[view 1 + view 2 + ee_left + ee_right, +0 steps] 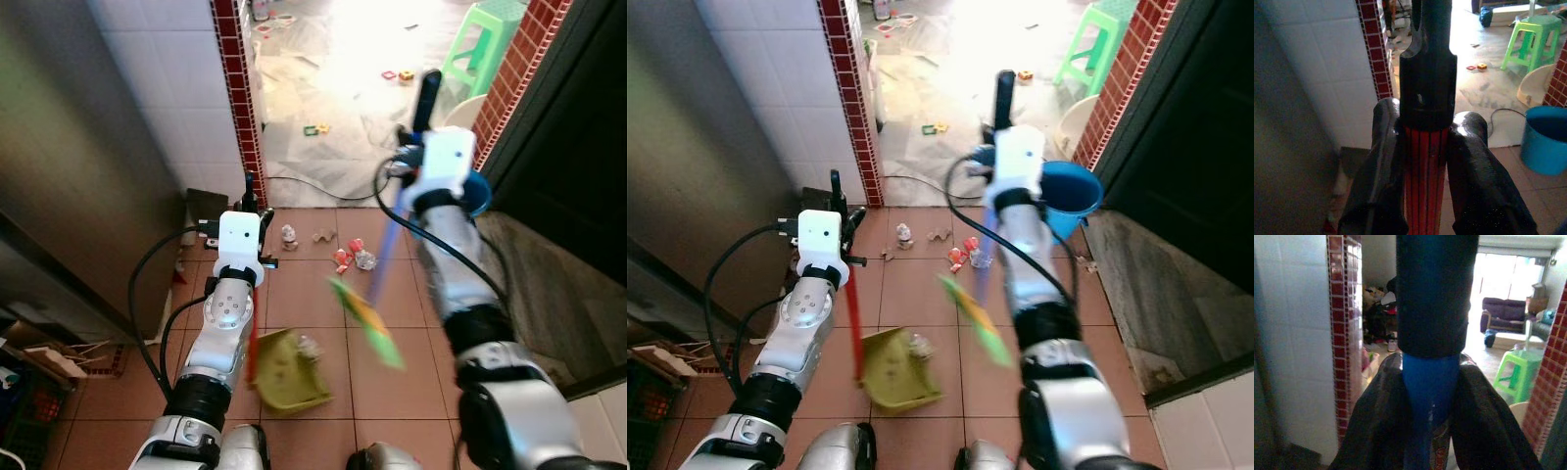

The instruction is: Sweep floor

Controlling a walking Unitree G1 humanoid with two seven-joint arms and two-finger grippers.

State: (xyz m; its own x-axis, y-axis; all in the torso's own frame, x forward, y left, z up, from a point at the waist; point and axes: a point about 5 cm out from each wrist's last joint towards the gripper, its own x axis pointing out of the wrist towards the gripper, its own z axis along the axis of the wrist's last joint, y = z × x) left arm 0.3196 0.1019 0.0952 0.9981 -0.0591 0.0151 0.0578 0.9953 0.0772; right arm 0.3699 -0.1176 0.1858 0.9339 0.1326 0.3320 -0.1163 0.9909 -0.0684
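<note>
A: Left claw [1425, 161]?
B: Clamped on red dustpan handle [1422, 181]; green dustpan [289, 372] on floor below it.
A: Right claw [1432, 396]?
B: Gripping blue broom handle [1430, 387]; broom head [367, 318] beside dustpan, litter [353, 257] beyond.

Broom head [367, 320] was motion-blurred, its bristles indistinct; the blue broom handle [390, 240] was smeared along its length. The red dustpan handle [253, 352] was partly hidden behind the left forearm. Litter [351, 257] on the tiles was too small to identify. In the left wrist view the left gripper [1425, 171] was cut off by the lower edge, as was the right gripper [1432, 416] in the right wrist view
</note>
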